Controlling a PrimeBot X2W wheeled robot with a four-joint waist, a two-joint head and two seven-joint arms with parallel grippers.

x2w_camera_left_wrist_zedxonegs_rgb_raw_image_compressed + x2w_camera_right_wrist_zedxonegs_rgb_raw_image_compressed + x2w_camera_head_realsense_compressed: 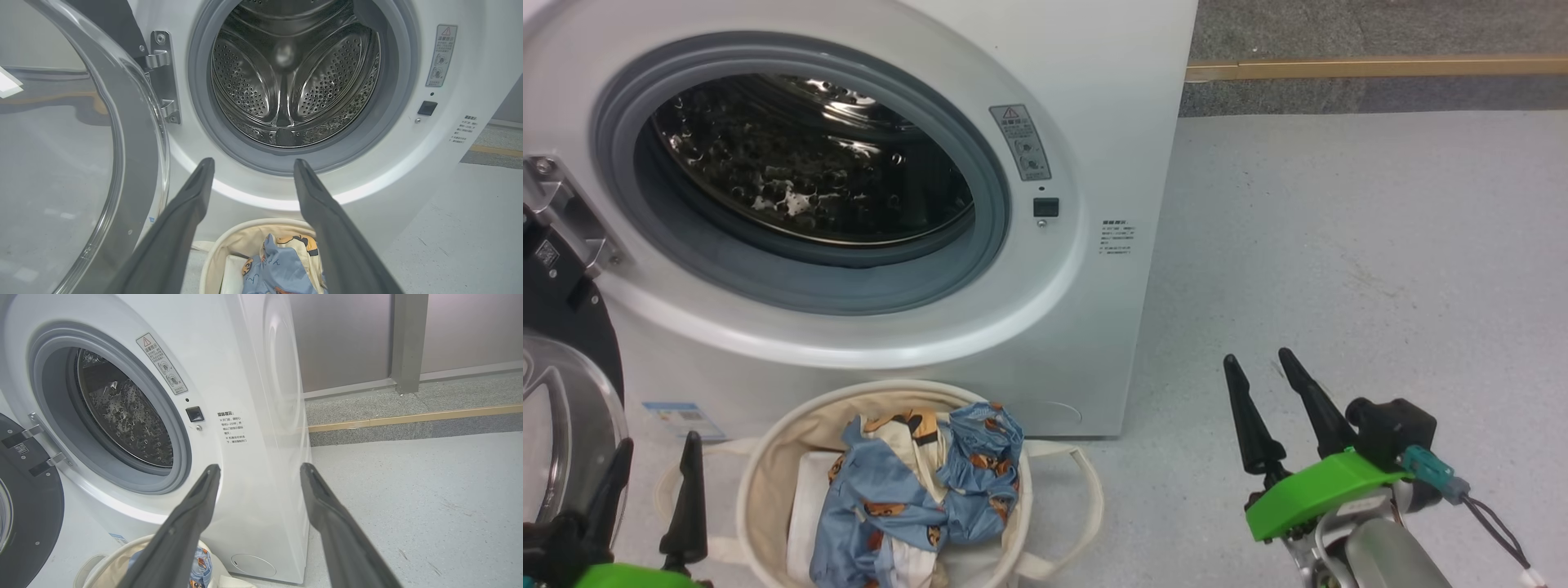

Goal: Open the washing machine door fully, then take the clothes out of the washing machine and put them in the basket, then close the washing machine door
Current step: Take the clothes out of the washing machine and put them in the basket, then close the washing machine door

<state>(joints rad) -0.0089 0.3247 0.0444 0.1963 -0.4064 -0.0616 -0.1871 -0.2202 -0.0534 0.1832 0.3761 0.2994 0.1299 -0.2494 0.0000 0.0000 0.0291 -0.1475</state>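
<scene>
Door (564, 327) hangs left, off the basket (772, 474) rim; clothes (915, 490) inside. My left fingers (690, 490), right fingers (1252, 425) wide, empty; open floor (1339, 245) rightward.

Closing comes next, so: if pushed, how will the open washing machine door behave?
The washing machine door likely swings as one rigid piece on its metal hinge. Its smooth domed glass looks slippery, so a push there may slip.

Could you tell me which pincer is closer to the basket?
The left pincer, right beside the basket; the right pincer hangs farther off, over the floor.
</scene>
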